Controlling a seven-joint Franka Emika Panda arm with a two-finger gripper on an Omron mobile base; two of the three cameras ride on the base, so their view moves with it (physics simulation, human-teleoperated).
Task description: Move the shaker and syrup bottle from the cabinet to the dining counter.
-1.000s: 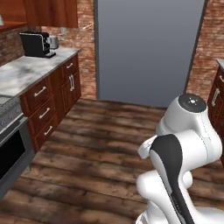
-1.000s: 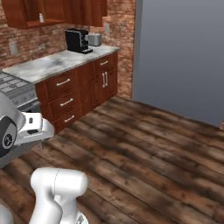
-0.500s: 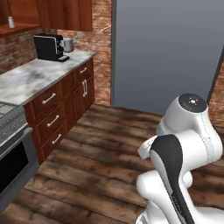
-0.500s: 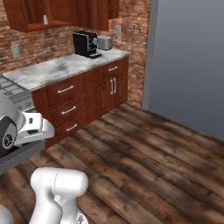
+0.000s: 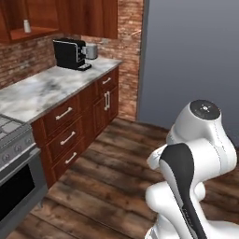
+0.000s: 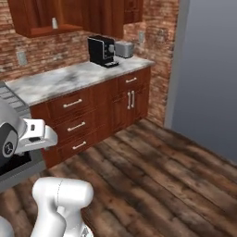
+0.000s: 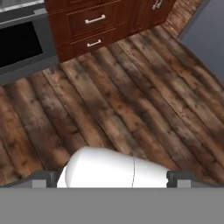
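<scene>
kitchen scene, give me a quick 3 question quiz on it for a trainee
1. True or false: the shaker stands in the open cabinet.
2. What stands beside the coffee machine on the countertop? A) toaster B) kettle C) bowl
3. What is the floor made of?

Key: 1 true. 2 A, the toaster. 3 dark wood planks.

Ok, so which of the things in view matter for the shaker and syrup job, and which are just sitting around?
For the job:
- the shaker, standing on an open shelf
- the wall cabinet that holds that shelf

Just lying about:
- the coffee machine
- the toaster
- the kitchen countertop under both
- the stove
</scene>
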